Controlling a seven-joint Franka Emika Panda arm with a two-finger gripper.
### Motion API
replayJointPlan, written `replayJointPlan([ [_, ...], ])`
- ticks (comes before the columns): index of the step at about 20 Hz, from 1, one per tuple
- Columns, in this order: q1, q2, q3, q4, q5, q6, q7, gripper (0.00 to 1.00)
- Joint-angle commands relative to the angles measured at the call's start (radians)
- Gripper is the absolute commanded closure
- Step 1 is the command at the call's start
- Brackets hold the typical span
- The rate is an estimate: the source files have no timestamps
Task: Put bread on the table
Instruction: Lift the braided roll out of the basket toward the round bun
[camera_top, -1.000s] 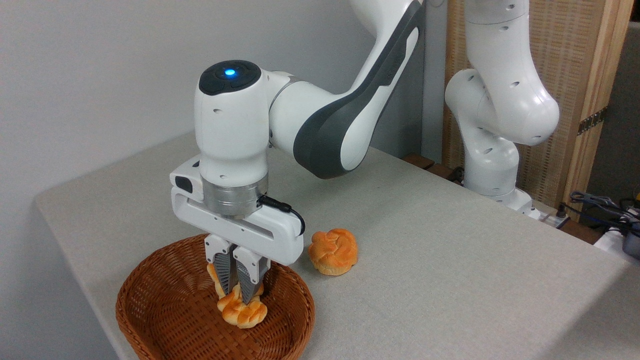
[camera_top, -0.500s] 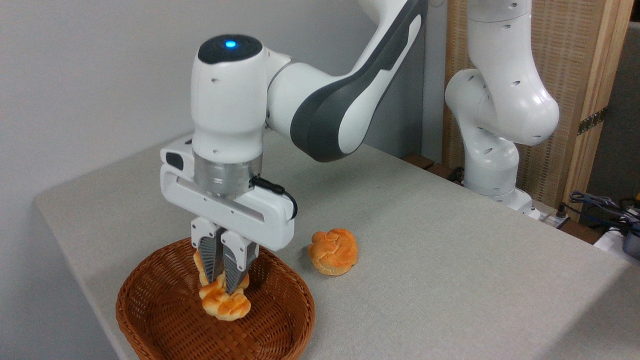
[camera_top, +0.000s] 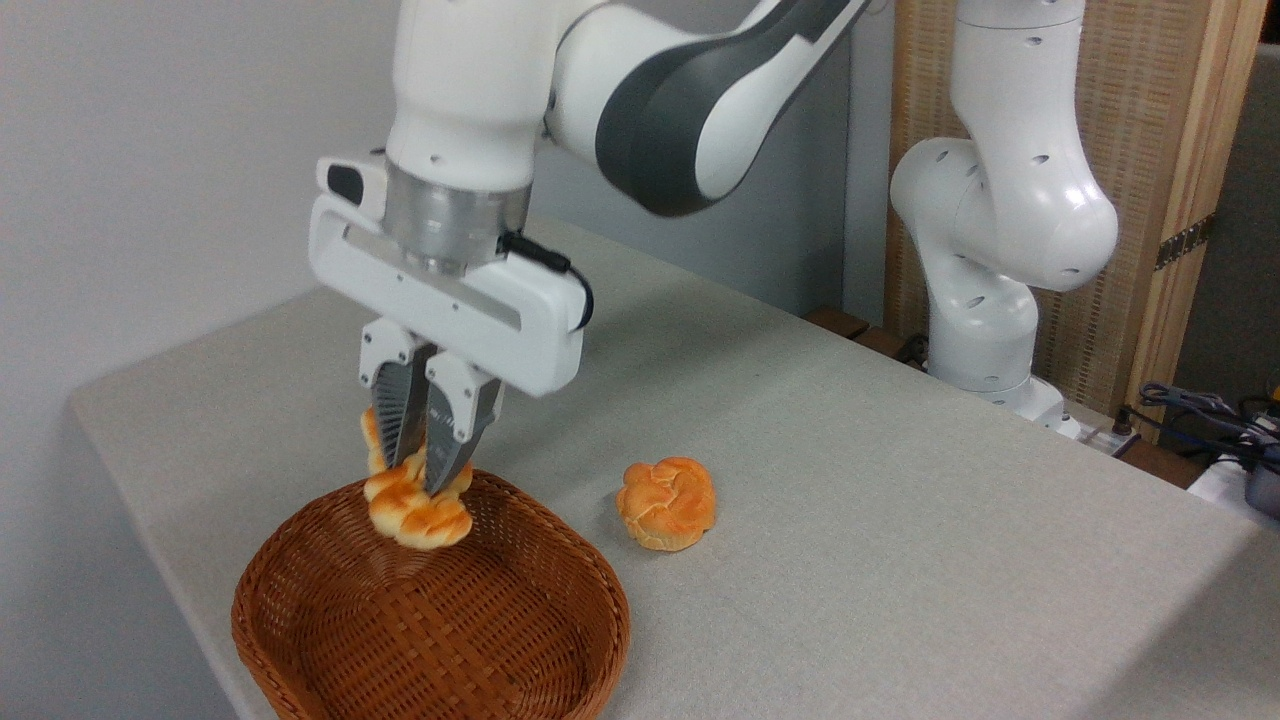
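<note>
Hanging left of centre in the frame, your gripper (camera_top: 422, 466) is clenched on the bread (camera_top: 410, 505), fingers (camera_top: 452, 425) pinching the loaf near its middle and pointing down at a slant. You can see the bread clear of the basket (camera_top: 430, 625), held in the air over the basket's far rim, tilted with its upper end tucked behind the fingers and its lower, fatter end hanging towards the camera. Your basket sits at the lower left, at the table (camera_top: 900, 520) edge. Over to the right of it, just beside the basket but apart from it, the bun (camera_top: 666, 503) rests on the grey table top. Your arm's base (camera_top: 990, 300) stands at the upper right, at the table's far side.
</note>
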Motion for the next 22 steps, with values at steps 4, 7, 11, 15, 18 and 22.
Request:
replayJointPlan([
  [4,-0.003,-0.097,0.001,-0.018,0.001,-0.238,0.095,0.76],
  [7,-0.018,-0.116,-0.021,-0.039,0.091,-0.355,0.161,0.75],
  [11,-0.050,-0.127,-0.036,-0.090,0.154,-0.381,0.183,0.74],
  [15,-0.078,-0.110,-0.038,-0.105,0.168,-0.378,0.203,0.15],
  [18,-0.096,-0.099,-0.038,-0.105,0.171,-0.369,0.203,0.00],
  [22,-0.105,-0.098,-0.038,-0.104,0.171,-0.329,0.203,0.00],
])
